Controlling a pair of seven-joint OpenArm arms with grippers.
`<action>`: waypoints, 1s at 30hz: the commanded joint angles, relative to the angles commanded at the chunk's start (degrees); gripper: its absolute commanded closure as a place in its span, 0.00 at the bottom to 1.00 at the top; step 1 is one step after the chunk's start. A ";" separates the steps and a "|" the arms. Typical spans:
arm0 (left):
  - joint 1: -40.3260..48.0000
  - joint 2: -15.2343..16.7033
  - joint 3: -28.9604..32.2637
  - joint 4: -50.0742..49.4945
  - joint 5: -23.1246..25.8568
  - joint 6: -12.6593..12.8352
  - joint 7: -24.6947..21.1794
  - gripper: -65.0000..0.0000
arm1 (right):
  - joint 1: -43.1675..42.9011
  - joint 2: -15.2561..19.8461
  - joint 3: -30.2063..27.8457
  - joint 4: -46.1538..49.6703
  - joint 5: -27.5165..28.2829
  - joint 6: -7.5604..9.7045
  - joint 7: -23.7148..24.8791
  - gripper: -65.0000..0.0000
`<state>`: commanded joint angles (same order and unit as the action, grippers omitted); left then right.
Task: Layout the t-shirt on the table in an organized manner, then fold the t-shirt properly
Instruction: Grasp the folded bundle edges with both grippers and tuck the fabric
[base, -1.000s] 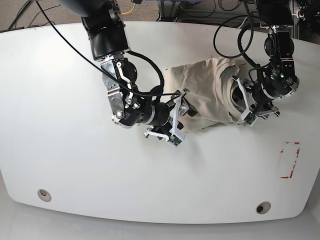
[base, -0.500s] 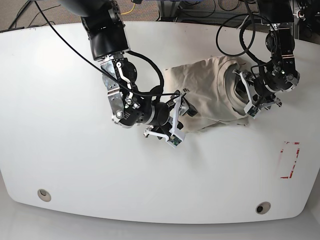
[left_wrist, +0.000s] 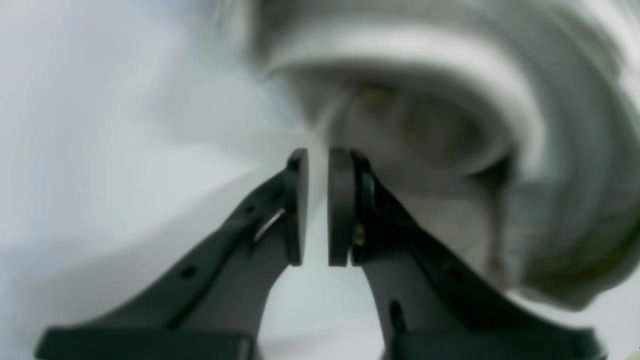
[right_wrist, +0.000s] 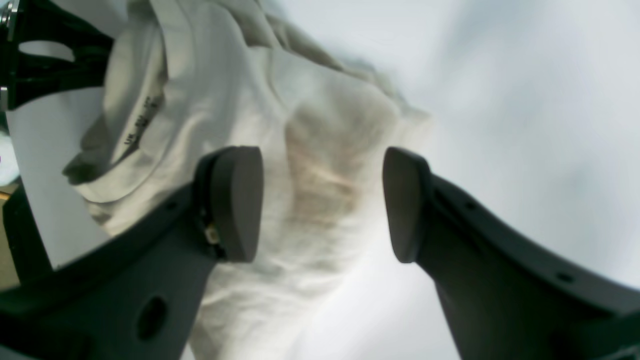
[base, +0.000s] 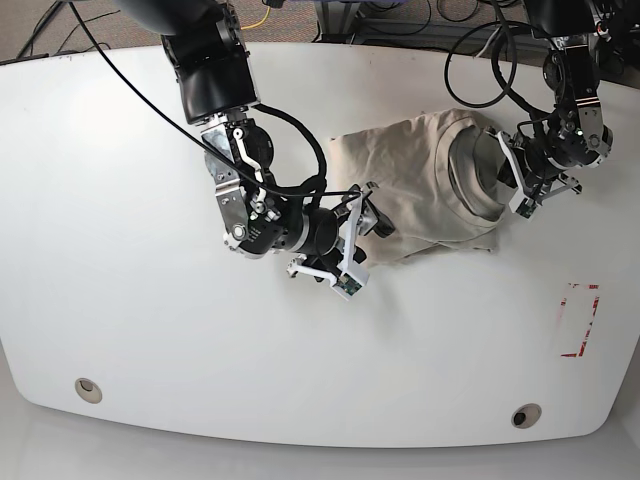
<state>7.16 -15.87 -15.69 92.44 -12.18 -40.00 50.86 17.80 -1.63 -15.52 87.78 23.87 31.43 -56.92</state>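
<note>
The shirt (base: 420, 190) lies crumpled, far right of centre on the table (base: 130, 300). Left gripper (left_wrist: 317, 205) nearly closed, holding nothing, beside the collar. Right gripper (right_wrist: 322, 200) spread wide over the shirt's left edge, empty.

The t-shirt (base: 420, 190) is plain beige, wrinkled and bunched into a crumpled heap, collar opening facing up at its right end. It lies on the glossy white table (base: 120, 300), toward the far right; what seems a label shows inside.
</note>
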 joint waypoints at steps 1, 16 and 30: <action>0.00 0.00 0.00 -0.70 0.00 0.00 0.00 0.92 | 0.44 0.00 0.00 -0.09 0.00 0.00 0.09 0.43; -0.09 0.26 0.18 -5.80 -0.09 0.00 -2.37 0.92 | 7.82 -7.37 -0.09 -12.13 0.44 0.09 3.78 0.24; 0.00 1.41 1.85 -5.63 -0.18 0.00 -2.37 0.92 | 10.29 -7.37 -9.14 -26.46 5.45 0.09 13.63 0.18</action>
<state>7.16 -14.46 -13.85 86.81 -12.35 -40.00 48.48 28.09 -9.00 -24.66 61.32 29.32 31.52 -43.30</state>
